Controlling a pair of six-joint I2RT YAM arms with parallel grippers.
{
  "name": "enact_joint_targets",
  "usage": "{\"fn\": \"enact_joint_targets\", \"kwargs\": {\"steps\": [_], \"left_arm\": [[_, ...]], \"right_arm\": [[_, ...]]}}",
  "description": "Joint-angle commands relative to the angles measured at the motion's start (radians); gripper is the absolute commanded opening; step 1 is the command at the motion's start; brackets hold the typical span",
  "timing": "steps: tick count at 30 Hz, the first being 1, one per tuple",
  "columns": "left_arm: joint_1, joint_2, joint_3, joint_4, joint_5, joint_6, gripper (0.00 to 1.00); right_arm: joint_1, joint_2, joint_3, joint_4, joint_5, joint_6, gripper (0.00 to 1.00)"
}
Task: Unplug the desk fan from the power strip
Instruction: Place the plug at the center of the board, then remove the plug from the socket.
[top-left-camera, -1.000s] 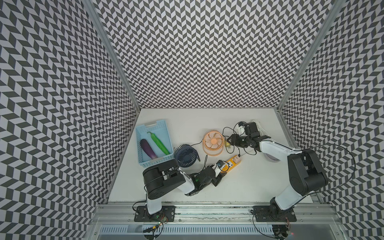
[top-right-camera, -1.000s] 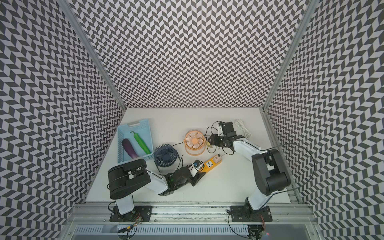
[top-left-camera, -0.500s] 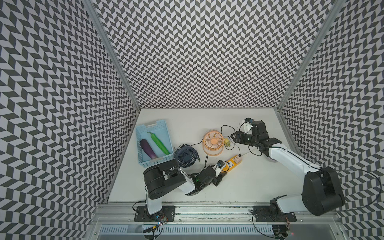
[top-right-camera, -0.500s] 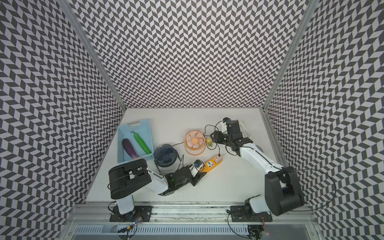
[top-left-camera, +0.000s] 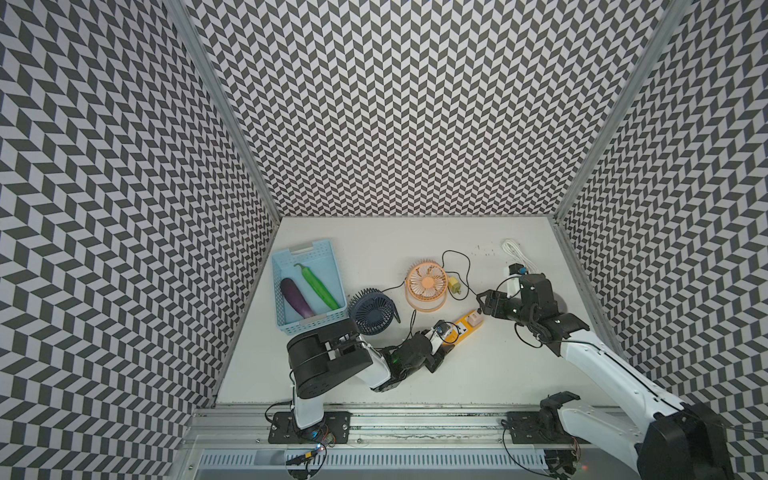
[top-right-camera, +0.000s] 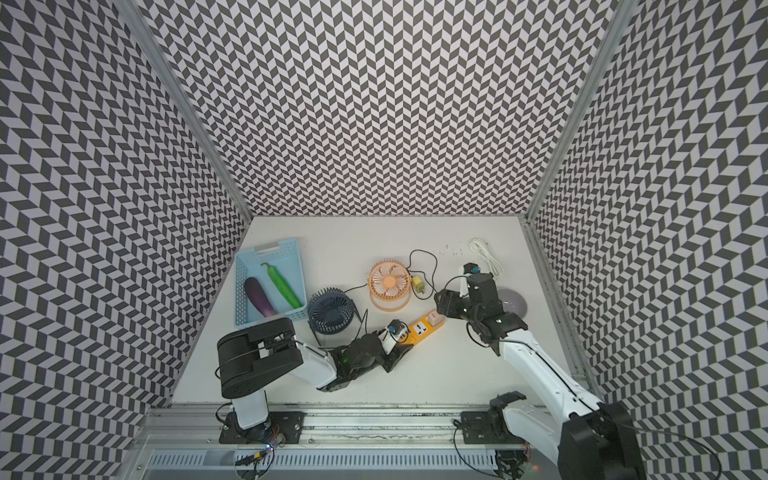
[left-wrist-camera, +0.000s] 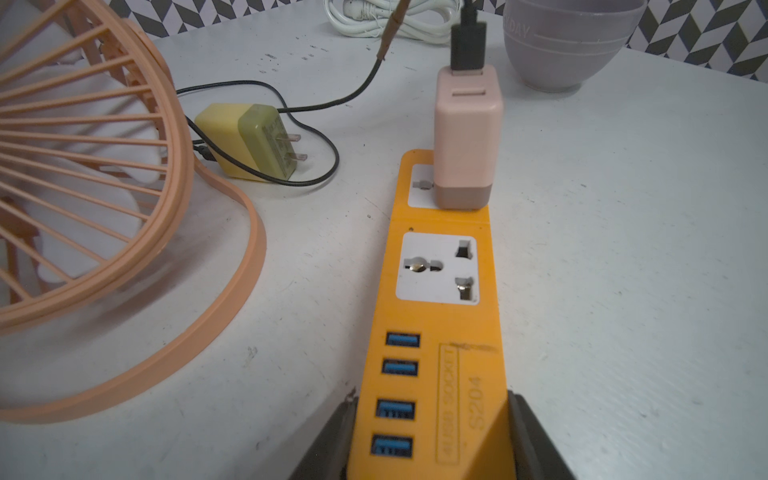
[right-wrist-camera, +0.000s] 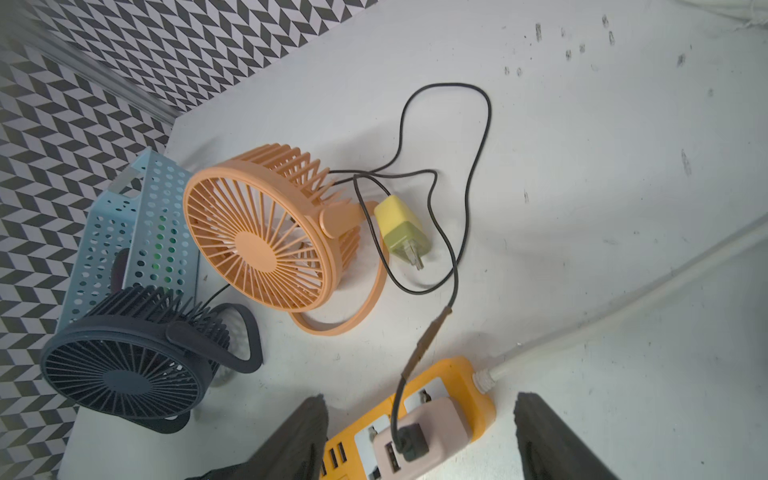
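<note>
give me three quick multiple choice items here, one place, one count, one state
1. Where does the yellow adapter lie? A) in a basket B) in a bowl C) on the table by the orange fan
2. How many desk fans are there? A) two B) one C) three
3. The left gripper is: A) open B) shut on the power strip C) shut on a cable
Answers: C, it lies loose beside that fan; A, the orange fan plus a dark blue fan; B, it clamps the strip's end.
</note>
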Motion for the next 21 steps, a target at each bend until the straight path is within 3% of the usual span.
{"fn": "enact_joint_targets", "kwargs": {"steps": [1,8,21], "left_arm": [[-0.009,0.035,-0.003,-0.105,0.018,0.003,0.32],[-0.009,0.031,-0.004,-0.112,0.019,0.003,0.32],[-0.009,0.028,-0.006,-0.116,0.019,0.014,0.32]], "right_arm": [[0.035,-0.02,-0.024,0.043,0.022,0.001,0.74],[0.161,0.059,-0.026,0.081,0.128,0.0,0.69],[0.253,0.144,-0.013,0.088,0.246,-0.048,0.66]]}}
